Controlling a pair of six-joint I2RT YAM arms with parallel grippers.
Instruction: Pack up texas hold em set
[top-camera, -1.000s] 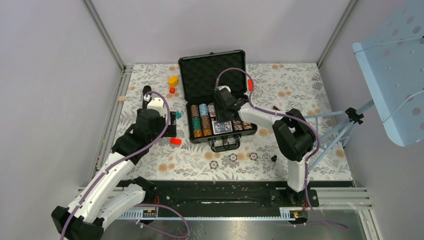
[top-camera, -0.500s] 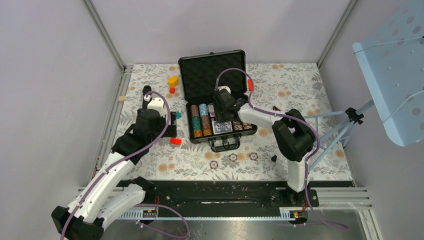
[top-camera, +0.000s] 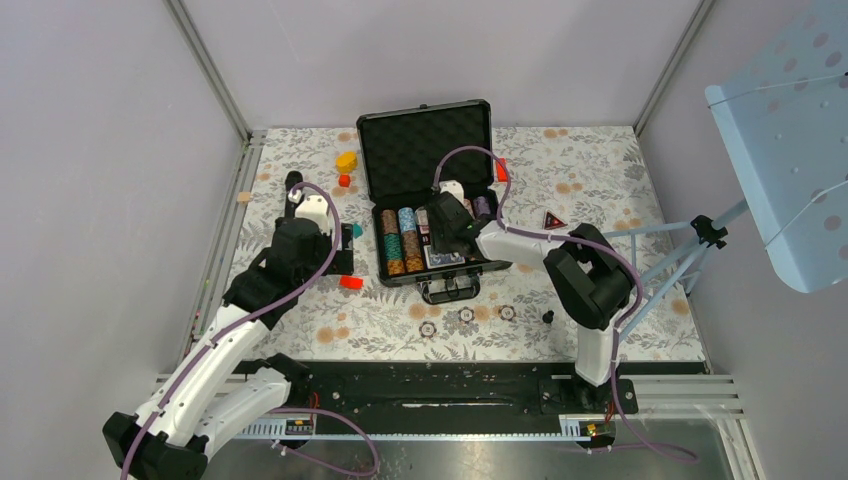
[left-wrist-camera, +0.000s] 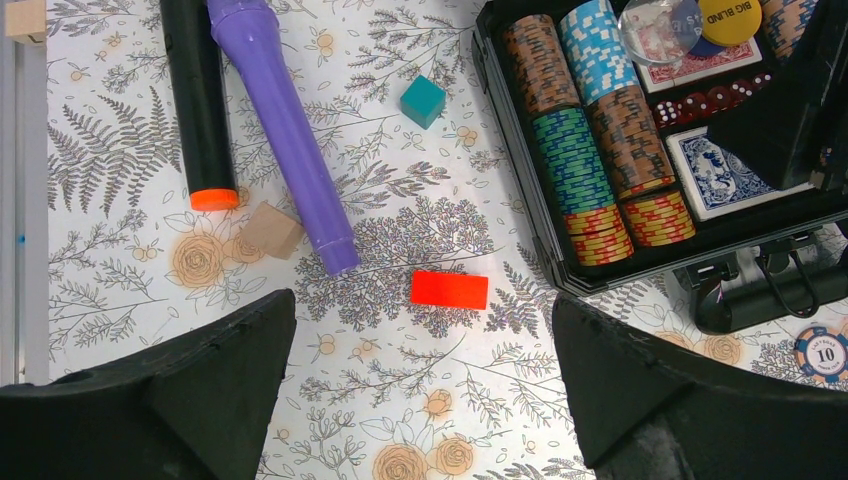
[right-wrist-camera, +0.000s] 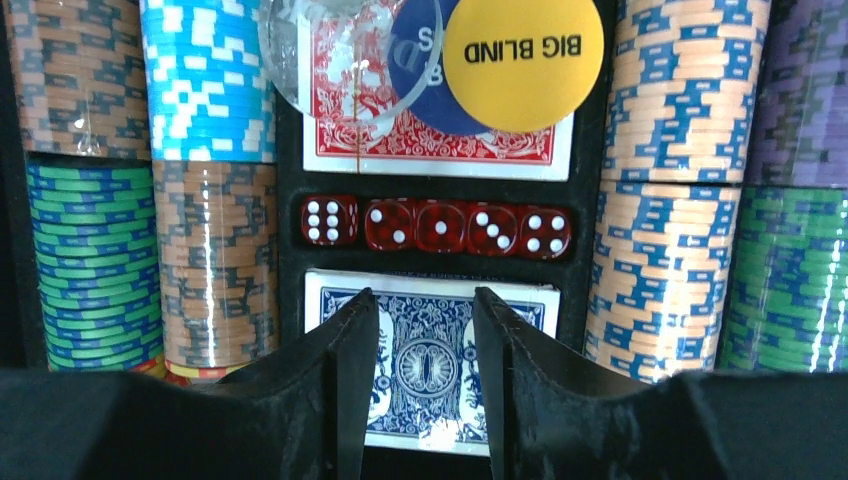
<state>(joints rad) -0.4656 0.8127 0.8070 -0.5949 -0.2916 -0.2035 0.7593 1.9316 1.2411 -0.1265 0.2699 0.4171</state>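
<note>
The black case (top-camera: 425, 145) lies open at the back centre, foam lid up, handle (top-camera: 450, 288) toward me. Rows of striped chips (right-wrist-camera: 210, 80) fill it beside a red deck (right-wrist-camera: 430, 140), red dice (right-wrist-camera: 435, 226), a yellow "BIG BLIND" button (right-wrist-camera: 523, 55) and a blue deck (right-wrist-camera: 425, 360). My right gripper (right-wrist-camera: 425, 300) hovers just over the blue deck, jaws a little apart and empty; it also shows in the top view (top-camera: 447, 232). Three loose chips (top-camera: 466, 314) lie in front of the case. My left gripper (left-wrist-camera: 422, 300) is wide open and empty over the table left of the case (left-wrist-camera: 520, 215).
A purple cylinder (left-wrist-camera: 285, 140) and a black one (left-wrist-camera: 198, 110) lie left of the case, with a teal block (left-wrist-camera: 423, 101), a tan block (left-wrist-camera: 270, 230) and a red block (left-wrist-camera: 449, 289). A yellow block (top-camera: 346, 160), a red triangle (top-camera: 552, 221) and an ironing board are further off.
My right gripper has barely moved and is still over the case. The left arm has not moved.
</note>
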